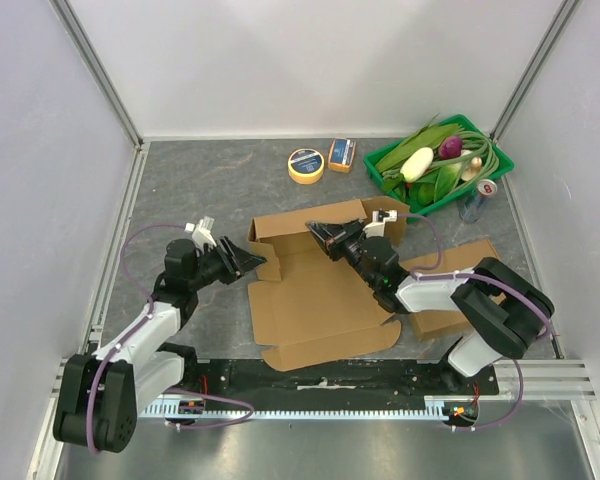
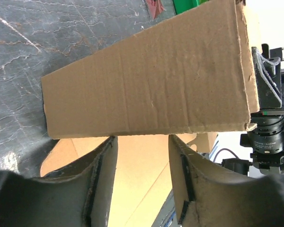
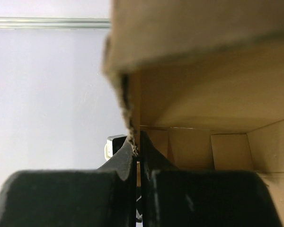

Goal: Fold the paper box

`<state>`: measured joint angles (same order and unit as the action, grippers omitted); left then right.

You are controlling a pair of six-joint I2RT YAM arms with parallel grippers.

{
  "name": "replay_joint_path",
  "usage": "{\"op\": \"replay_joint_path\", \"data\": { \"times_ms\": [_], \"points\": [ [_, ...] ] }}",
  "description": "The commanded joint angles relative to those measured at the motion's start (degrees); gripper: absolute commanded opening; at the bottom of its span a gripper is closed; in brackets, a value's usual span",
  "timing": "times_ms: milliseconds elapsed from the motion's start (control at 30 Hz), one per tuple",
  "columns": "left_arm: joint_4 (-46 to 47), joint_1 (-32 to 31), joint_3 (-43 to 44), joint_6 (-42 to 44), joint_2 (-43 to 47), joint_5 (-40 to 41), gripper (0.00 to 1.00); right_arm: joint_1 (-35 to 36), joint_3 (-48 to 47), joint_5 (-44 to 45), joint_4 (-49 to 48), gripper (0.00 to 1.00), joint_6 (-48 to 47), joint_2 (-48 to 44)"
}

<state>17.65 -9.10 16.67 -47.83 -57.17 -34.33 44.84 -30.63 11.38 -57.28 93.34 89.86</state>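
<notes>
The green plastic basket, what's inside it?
Long green leafy stalks, a white oval vegetable and a purple one; they cover the green basket's floor, so anything beneath is hidden.

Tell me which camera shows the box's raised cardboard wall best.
Left wrist: the raised cardboard wall spans the frame, its outer face plain to see. Top external shows it foreshortened from above, with the right gripper on it. Right wrist shows the wall's inner face and a blurred edge pinched in that gripper.

Lab test cell: white walls (image 1: 320, 60), alu. frame (image 1: 97, 68).
</notes>
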Motion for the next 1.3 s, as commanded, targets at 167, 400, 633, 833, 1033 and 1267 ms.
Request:
{"op": "replay_joint_path", "data": {
  "times_ms": [167,400,633,833,1033,1267],
  "points": [
    [-8.3,-3.7,2.2,12.7,7.9,13.6,0.68,0.6,3.1,0.2,3.4,0.00,-5.8,-3.2],
    [-18.8,-11.4,6.0,15.1,14.3,26.4,0.58,-0.1,1.5,0.7,7.8,0.00,-5.5,-5.0],
    [-46.0,-11.4,11.1,2.7,23.8,46.5,0.66,-1.0,-0.7,-0.8,8.5,0.00,-5.2,-4.4],
    [-33.4,-11.4,14.8,24.6,10.5,39.6,0.80,-1.2,-0.6,-2.7,7.0,0.00,-4.6,-3.1],
    [-21.5,-12.0,18.0,37.9,-1.8,28.2,0.82,-1.4,-1.4,-3.9,6.2,0.00,-4.6,-1.8],
    [-1.4,-20.0,12.5,40.4,-4.3,34.1,0.45,-1.4,-1.3,-5.1,4.2,0.00,-1.1,-0.7]
  ]
}}
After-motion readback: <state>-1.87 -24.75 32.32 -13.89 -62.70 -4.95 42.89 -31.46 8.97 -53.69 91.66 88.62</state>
